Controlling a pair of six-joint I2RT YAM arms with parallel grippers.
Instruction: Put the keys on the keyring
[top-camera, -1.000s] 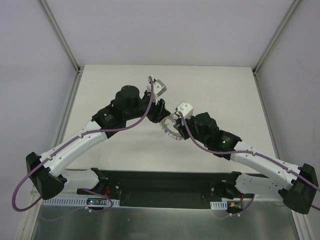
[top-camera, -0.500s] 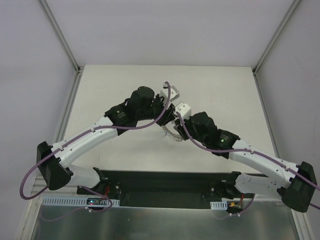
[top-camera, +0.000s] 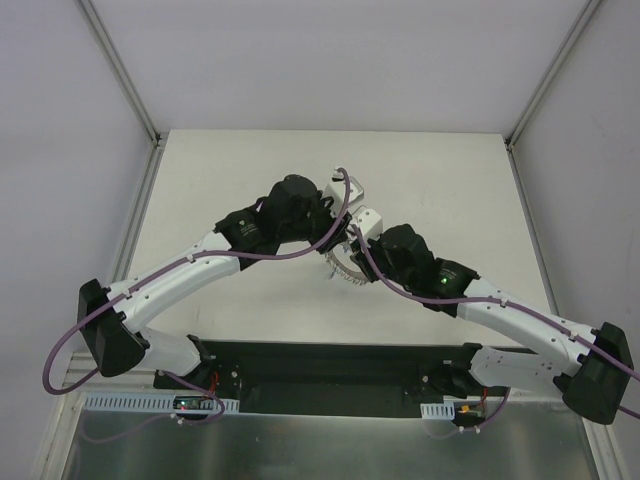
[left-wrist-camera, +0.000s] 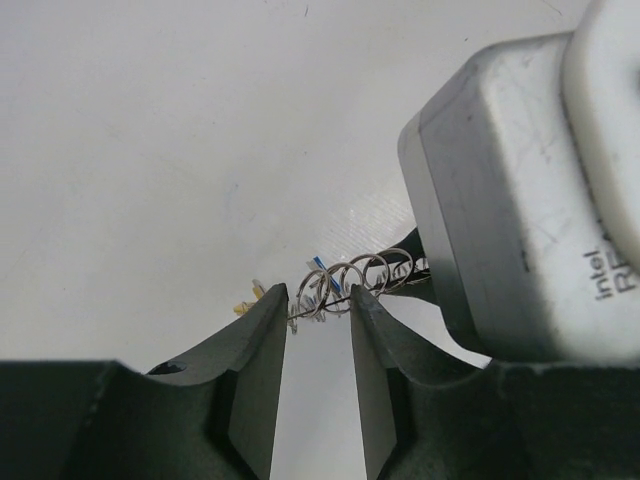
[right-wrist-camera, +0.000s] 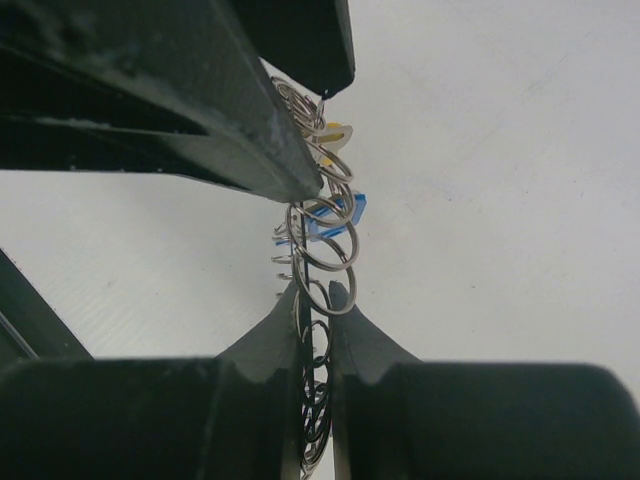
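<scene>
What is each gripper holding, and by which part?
Right gripper clamps the keyring by its looped rim. Left gripper straddles that rim, jaws apart; no grip visible yet.

A white table (top-camera: 230, 170) sits between metal rails (top-camera: 120, 70) and grey walls (top-camera: 60, 150), a black plate (top-camera: 330, 375) along its near edge.

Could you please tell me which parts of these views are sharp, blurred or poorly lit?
Left wrist view: the bumpy-rimmed grey metal keyring is fairly sharp, while the left gripper and the grey boxy camera housing loom out of focus. Right wrist view: its loops are crisp, the right gripper blurred. Top view: even light, soft shadows, no glare.
</scene>
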